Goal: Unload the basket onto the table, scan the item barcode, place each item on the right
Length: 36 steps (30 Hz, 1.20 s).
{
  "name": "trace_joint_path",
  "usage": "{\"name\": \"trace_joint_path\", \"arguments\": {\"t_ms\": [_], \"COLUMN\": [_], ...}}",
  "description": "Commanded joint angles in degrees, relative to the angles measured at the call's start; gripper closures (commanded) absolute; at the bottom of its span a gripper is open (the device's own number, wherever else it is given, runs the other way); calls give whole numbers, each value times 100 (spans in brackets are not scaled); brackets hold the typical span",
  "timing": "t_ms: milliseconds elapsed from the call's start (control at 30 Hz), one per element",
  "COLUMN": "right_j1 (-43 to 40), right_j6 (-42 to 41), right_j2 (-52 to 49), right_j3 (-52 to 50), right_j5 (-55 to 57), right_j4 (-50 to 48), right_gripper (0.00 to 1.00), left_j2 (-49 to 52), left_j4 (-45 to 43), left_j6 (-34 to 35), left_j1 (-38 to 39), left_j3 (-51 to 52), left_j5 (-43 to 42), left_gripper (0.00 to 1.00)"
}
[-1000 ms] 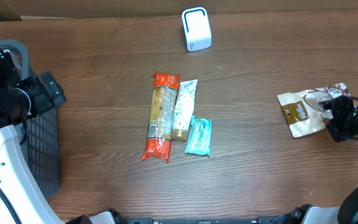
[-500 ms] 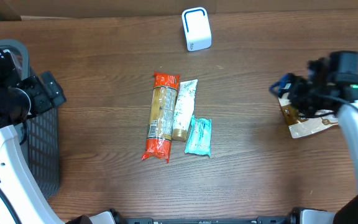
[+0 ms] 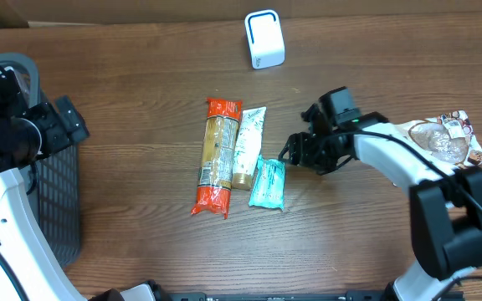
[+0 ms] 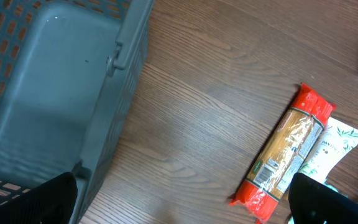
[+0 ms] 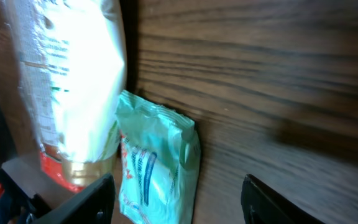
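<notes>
Three items lie side by side mid-table: an orange-red pack [image 3: 217,156] with a barcode label, a white tube pack [image 3: 248,146] and a teal packet [image 3: 268,184]. The white scanner [image 3: 264,39] stands at the back. My right gripper [image 3: 295,150] hovers just right of the teal packet, open. In the right wrist view the teal packet [image 5: 157,168] lies below and between the spread fingers of that gripper [image 5: 176,202], with the white pack [image 5: 79,81] beside it. My left gripper [image 3: 67,121] is open over the basket's edge; its own view shows it [image 4: 182,205] wide open, with the orange-red pack [image 4: 288,149] near one finger.
A grey mesh basket [image 3: 57,201] stands at the left table edge, seen close in the left wrist view as the basket [image 4: 55,93]. A brown and white pouch [image 3: 446,138] lies at the far right. Bare wood lies between the scanner and the packs.
My right arm has swung left from the pouch at the far right to the teal packet. The pouch stays behind, shifted slightly. The left arm has not moved.
</notes>
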<state>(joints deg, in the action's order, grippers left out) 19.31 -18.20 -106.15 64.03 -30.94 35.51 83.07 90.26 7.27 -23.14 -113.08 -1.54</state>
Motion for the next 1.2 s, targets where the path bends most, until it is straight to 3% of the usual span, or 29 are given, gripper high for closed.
{"name": "trace_joint_path", "arguments": {"t_ms": [0, 133, 500, 533, 600, 667, 967, 1100, 1167], "right_j1": [24, 24, 136, 136, 118, 107, -33, -107, -28], "right_j6": [-138, -197, -197, -199, -201, -286, -109, -107, -109], "right_j2": [-251, -492, -881, -918, -951, -951, -590, 122, 782], "right_j3": [-31, -31, -33, -31, -31, -31, 243, 605, 896], "right_j5": [-157, -238, -826, -918, -970, -973, -957, 144, 1290], "right_j4": [-197, -304, -387, -407, -422, -439, -96, 678, 1300], "right_gripper": [41, 53, 57, 61, 82, 95, 96, 96, 96], "left_j2": [9, 9, 9, 9, 9, 9, 9, 9, 9], "left_j4": [-11, -11, -11, -9, -11, -11, -11, -9, -11], "left_j6": [-85, -85, -85, -85, -85, -85, -85, -85, -85], "left_j1": [-9, -9, -9, -9, -9, -9, -9, -9, -9], "left_j3": [11, 11, 11, 11, 11, 11, 11, 11, 11], "left_j5": [-44, -44, -42, -44, -44, -42, -42, -44, -42], "left_gripper": [0, 0, 0, 0, 0, 0, 0, 0, 0]}}
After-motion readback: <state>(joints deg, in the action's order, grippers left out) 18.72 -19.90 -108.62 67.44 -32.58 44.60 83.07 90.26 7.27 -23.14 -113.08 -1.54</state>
